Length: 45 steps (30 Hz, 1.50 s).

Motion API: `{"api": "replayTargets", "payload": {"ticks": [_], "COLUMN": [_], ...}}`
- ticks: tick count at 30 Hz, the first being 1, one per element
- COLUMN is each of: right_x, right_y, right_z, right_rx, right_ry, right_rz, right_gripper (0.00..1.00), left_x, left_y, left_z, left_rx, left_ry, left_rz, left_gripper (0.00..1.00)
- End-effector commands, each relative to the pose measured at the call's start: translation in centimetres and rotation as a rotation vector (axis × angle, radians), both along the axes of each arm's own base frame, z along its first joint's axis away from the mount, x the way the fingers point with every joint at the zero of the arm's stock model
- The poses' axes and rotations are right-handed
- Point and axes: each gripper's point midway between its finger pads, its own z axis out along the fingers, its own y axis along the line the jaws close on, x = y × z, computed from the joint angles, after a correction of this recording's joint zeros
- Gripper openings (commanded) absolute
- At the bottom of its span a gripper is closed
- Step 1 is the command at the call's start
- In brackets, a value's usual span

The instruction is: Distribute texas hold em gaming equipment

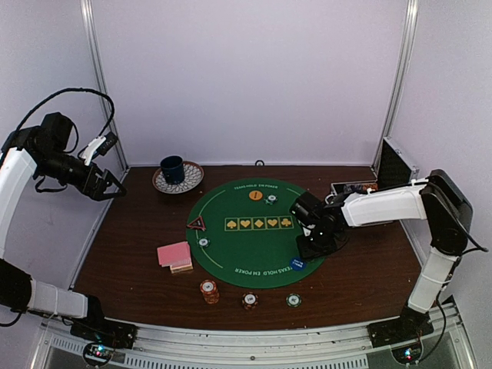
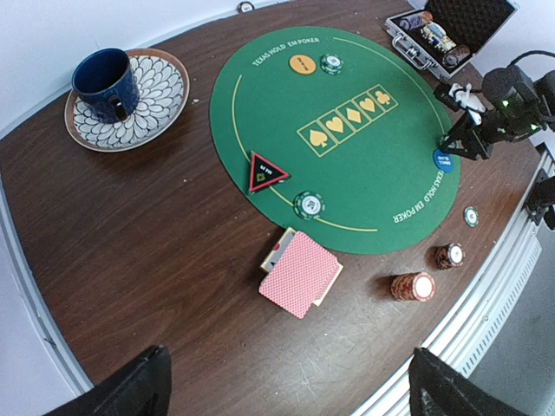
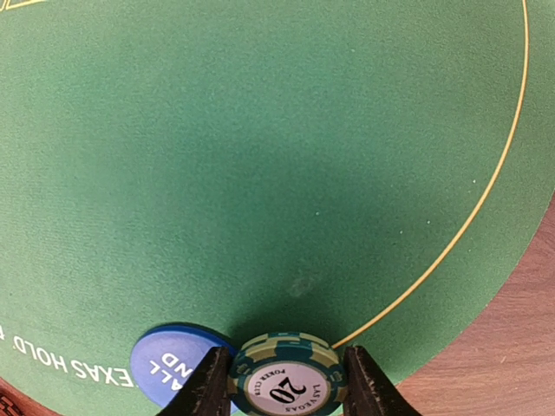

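Observation:
My right gripper (image 1: 314,247) is shut on a green striped poker chip (image 3: 287,377) marked 20, low over the green round mat (image 1: 254,231) at its right edge, beside the blue button (image 3: 173,367). My left gripper (image 1: 108,187) is open and empty, raised high at the far left. Pink-backed cards (image 2: 301,273) lie left of the mat, also in the top view (image 1: 175,256). The black-red triangular marker (image 2: 268,171) and a green chip (image 2: 309,205) lie at the mat's left edge. The orange button (image 2: 302,64) and a green chip (image 2: 330,61) lie at its far edge.
A dark blue cup on a patterned saucer (image 1: 178,178) stands at the back left. An open metal case (image 2: 451,31) with chips stands at the back right. An orange chip stack (image 1: 209,290), a red stack (image 1: 249,300) and a green chip (image 1: 293,300) stand near the front edge.

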Motion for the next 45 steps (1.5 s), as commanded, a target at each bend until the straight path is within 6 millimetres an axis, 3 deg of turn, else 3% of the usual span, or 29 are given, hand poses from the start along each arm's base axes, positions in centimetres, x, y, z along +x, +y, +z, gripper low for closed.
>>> {"api": "replayTargets", "payload": {"ticks": [1,4,6,17,21,26,31,37,45], "right_x": [-0.5,-0.6,-0.6,-0.2,-0.7,-2.2,-6.0,-11.1,-13.7], "right_y": [-1.3,-1.3,-1.5,-1.6,-0.2,3.9,11.0,16.5,17.7], "right_z": [-1.1,-1.2,-1.0,0.8,3.4,7.9,10.6,9.1,5.8], "right_rx": [-0.03,-0.032,-0.038,-0.066,-0.08,-0.055,0.016,0.03,0.012], "right_ry": [0.019,0.023,0.018,-0.01,-0.068,-0.156,-0.189,-0.121,-0.023], "right_rz": [-0.014,-0.011,-0.009,0.016,0.07,0.177,0.356,0.546,0.619], "right_gripper": [0.33,0.54,0.61,0.66,0.72,0.77,0.82,0.86,0.84], "left_x": [0.2,0.2,0.2,0.2,0.2,0.3,0.1,-0.2,-0.5], "left_y": [0.0,0.0,0.0,0.0,0.0,0.2,0.2,0.2,0.0], "left_z": [0.1,0.1,0.1,0.2,0.1,0.0,-0.3,-0.2,-0.1], "left_rx": [-0.007,-0.005,-0.006,-0.006,-0.004,0.005,0.005,0.01,0.003], "left_ry": [-0.013,-0.015,-0.013,-0.018,-0.016,-0.012,-0.008,-0.018,-0.024], "left_rz": [-0.006,-0.005,-0.005,-0.005,-0.005,-0.001,-0.001,-0.004,-0.01], "left_gripper": [0.98,0.98,0.98,0.98,0.98,0.98,0.98,0.98,0.98]}}
